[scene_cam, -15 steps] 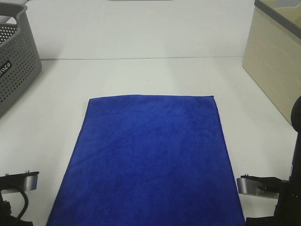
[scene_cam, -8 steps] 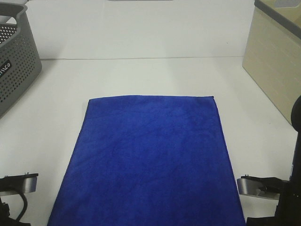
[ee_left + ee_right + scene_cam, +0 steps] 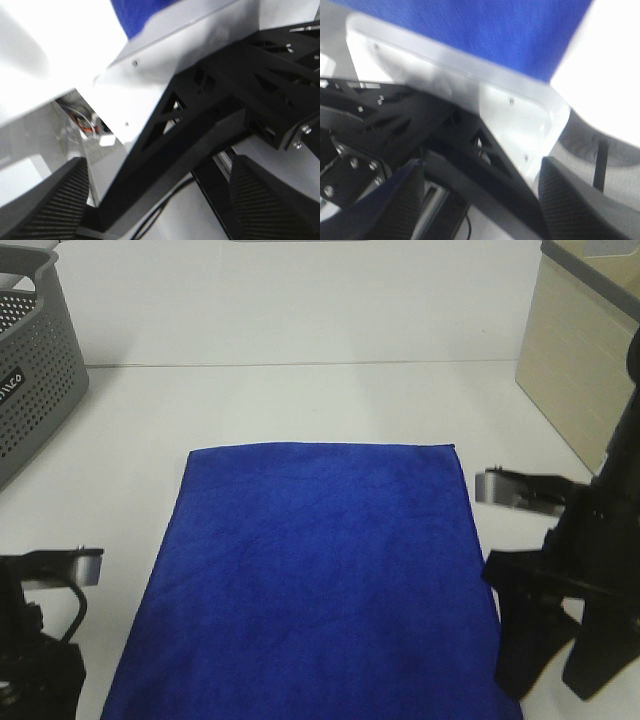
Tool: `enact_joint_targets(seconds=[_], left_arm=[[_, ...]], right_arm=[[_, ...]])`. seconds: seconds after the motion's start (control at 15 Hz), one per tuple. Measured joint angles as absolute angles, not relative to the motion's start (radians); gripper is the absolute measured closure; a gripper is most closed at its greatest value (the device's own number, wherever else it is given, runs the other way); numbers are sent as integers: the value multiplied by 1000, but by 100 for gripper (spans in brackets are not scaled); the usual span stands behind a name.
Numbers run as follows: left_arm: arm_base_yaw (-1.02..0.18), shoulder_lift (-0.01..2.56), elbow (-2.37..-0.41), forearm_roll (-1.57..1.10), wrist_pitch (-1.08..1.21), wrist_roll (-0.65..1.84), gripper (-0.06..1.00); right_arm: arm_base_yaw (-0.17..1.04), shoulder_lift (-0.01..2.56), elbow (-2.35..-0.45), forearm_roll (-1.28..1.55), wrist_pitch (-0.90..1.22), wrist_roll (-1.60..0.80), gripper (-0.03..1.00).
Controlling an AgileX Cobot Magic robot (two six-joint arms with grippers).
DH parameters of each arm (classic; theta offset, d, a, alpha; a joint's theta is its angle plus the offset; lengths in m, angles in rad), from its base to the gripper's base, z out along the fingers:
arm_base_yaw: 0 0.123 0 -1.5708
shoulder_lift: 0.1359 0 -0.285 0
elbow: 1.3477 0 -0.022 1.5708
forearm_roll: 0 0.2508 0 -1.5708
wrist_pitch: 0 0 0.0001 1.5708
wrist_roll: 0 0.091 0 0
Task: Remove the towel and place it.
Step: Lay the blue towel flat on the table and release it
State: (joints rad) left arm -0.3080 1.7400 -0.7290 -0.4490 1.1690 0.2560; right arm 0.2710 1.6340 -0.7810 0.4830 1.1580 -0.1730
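The towel [image 3: 320,580] lies flat on the white table [image 3: 300,400], a deep blue rectangle running to the near edge. A corner of the towel [image 3: 145,12] shows in the left wrist view, and the towel's near edge [image 3: 485,30] in the right wrist view. My left gripper [image 3: 160,210] is open with nothing between its ribbed pads [image 3: 50,200], near the table's front edge. My right gripper [image 3: 480,205] is open and empty too. The right arm [image 3: 580,570] stands just right of the towel's near right corner. The left arm [image 3: 40,630] sits off its near left corner.
A grey perforated basket [image 3: 35,380] stands at the far left. A beige box [image 3: 580,370] stands at the far right. Both wrist views look past the table's front rim [image 3: 520,115] at the black frame below.
The right arm has risen and come forward along the towel's right edge. The left arm has lifted a little. The towel has not moved.
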Motion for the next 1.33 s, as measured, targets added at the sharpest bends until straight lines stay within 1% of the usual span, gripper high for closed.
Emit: enact_joint_targets(seconds=[0.13,0.2,0.4,0.47,0.6,0.67,0.8,0.87,0.93,1.0,1.13,1.33], left_arm=[[-308,1741,-828,-407,1180,248,21],[-308,1741,-945,-338,1190,223,21],[-307,1767,-1149,-183,1196,152,21],[-307,1797,-1232,-141,1196,131,21],[-307,1846,-1352,-99,1195,108,21],[-307,1898,-1463,-70,1195,92,21],[-294,1951,-1562,-55,1195,82,21],[-264,2007,-1633,-53,1195,78,20],[-243,2041,-1674,-53,1195,77,18],[-221,2073,-1715,-56,1194,75,17],[-184,2145,-1807,-84,1192,75,16],[-175,2240,-1920,-113,1169,78,16]], right_arm=[[269,1608,-901,448,1163,-149,32],[213,1605,-1038,430,1164,-92,34],[50,1622,-1258,433,1173,-73,35],[13,1645,-1325,433,1194,-78,35],[-10,1691,-1418,427,1206,-98,35],[-10,1737,-1487,421,1208,-108,35],[-10,1790,-1545,406,1211,-94,32],[-10,1816,-1560,396,1211,-93,28],[-10,1840,-1571,382,1213,-93,19],[-10,1866,-1579,377,1213,-96,15],[-10,1938,-1606,369,1200,-97,13],[-10,2039,-1676,368,1183,-101,12]])
